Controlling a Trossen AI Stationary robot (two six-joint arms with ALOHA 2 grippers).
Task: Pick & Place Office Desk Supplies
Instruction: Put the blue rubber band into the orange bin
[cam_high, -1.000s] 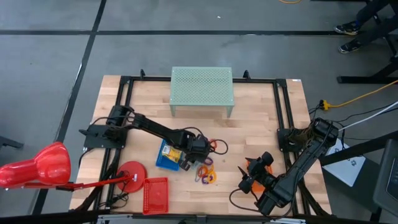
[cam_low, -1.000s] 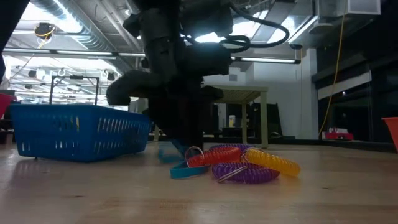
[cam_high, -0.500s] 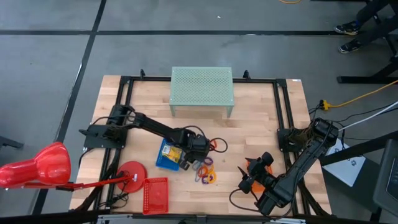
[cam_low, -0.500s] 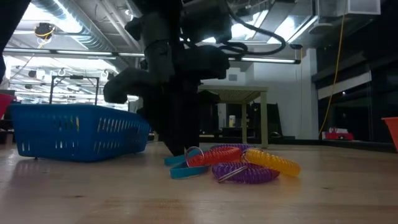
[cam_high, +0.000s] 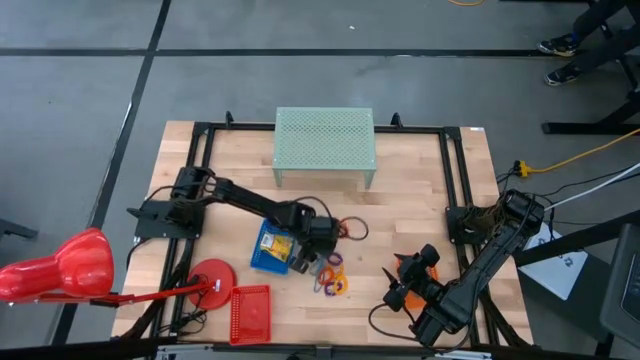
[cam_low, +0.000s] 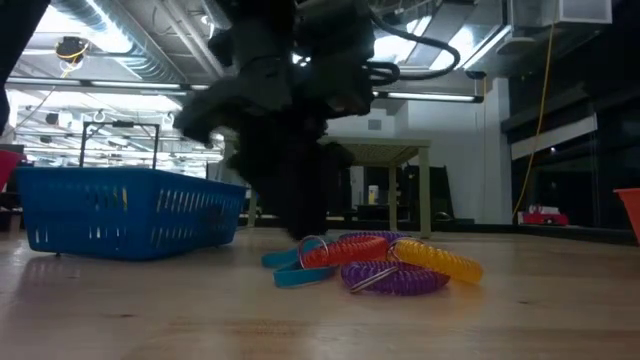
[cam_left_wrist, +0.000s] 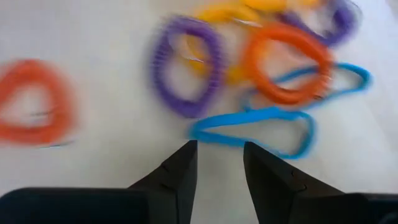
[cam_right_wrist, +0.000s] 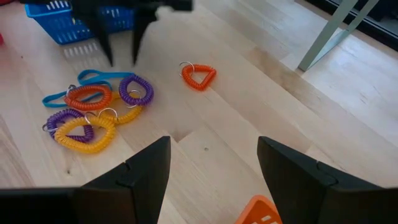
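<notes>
The left claw (cam_left_wrist: 217, 165), parted and empty, hangs just short of the blue loop (cam_left_wrist: 252, 127).

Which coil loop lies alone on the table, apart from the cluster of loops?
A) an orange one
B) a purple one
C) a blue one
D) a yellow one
A: the right wrist view shows the orange coil loop lying by itself, clear of the cluster of loops.

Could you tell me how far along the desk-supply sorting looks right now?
Done: yellow clips lie in the blue tray. In hand: nothing; the left gripper hangs open above the blue loop. Left: the coil pile and a lone orange coil. The right gripper waits open.
</notes>
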